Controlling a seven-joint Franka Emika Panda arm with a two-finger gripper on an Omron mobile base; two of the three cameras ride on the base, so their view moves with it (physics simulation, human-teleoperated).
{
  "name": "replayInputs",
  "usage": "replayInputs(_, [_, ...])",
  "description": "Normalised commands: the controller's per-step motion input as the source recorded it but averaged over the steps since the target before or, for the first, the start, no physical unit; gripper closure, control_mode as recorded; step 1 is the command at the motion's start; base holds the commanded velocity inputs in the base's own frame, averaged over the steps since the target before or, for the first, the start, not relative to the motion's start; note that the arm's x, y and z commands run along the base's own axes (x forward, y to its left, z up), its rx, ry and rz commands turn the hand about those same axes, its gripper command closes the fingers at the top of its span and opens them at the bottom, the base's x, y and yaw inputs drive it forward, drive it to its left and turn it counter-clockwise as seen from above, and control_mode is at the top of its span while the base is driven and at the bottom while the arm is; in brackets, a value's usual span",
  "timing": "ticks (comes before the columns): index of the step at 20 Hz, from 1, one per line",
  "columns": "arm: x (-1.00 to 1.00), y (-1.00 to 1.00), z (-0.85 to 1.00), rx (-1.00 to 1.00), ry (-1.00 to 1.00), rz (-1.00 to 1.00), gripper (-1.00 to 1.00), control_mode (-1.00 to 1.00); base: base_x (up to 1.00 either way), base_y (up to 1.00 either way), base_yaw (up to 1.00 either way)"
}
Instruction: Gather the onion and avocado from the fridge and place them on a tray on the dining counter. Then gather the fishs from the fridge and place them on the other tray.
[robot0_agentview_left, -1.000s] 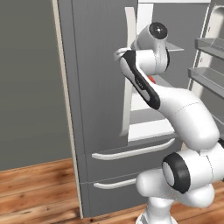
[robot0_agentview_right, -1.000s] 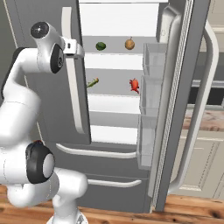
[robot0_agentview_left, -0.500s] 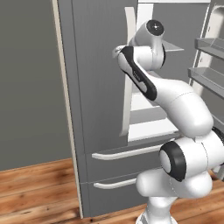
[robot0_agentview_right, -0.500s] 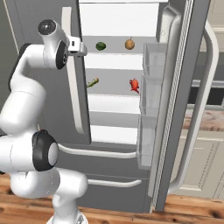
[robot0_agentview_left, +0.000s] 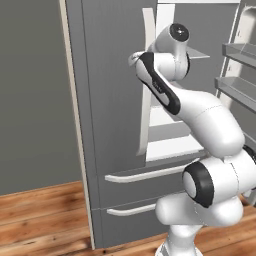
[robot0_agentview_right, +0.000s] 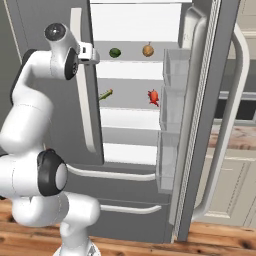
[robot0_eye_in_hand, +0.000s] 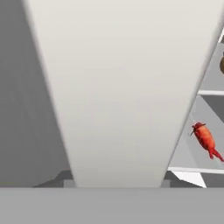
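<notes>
Still opening the tall grey fridge: gripper closing on its pale curved handle; golden-brown onion and green avocado still sitting shelved, nothing gathered.

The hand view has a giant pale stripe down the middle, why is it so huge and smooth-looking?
Hand view: the camera sits right against the fridge's pale handle, so it looms large, soft and featureless, with the red fish small beside it. Right base view: the same handle looks slim and evenly lit, with no glare, and the shelves are bright.
</notes>
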Motion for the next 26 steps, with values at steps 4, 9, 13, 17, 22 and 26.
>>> replayInputs(4, [-0.08,0.43,-0.01,-0.02,-0.02,0.13,1.0,-1.0,0.0,0.0,0.0])
replayInputs(9, [-0.62,0.73,0.0,-0.06,-0.06,0.19,1.0,-1.0,0.0,0.0,0.0])
replayInputs(13, [-0.83,0.85,0.0,-0.07,-0.02,0.18,1.0,-1.0,0.0,0.0,0.0])
replayInputs(17, [-0.87,0.91,0.0,-0.07,-0.01,0.17,1.0,-1.0,0.0,0.0,0.0])
replayInputs(22, [-0.91,0.99,0.0,-0.08,0.0,0.14,1.0,-1.0,0.0,0.0,0.0])
replayInputs(26, [-0.89,0.96,0.0,-0.05,0.0,0.09,1.0,-1.0,0.0,0.0,0.0])
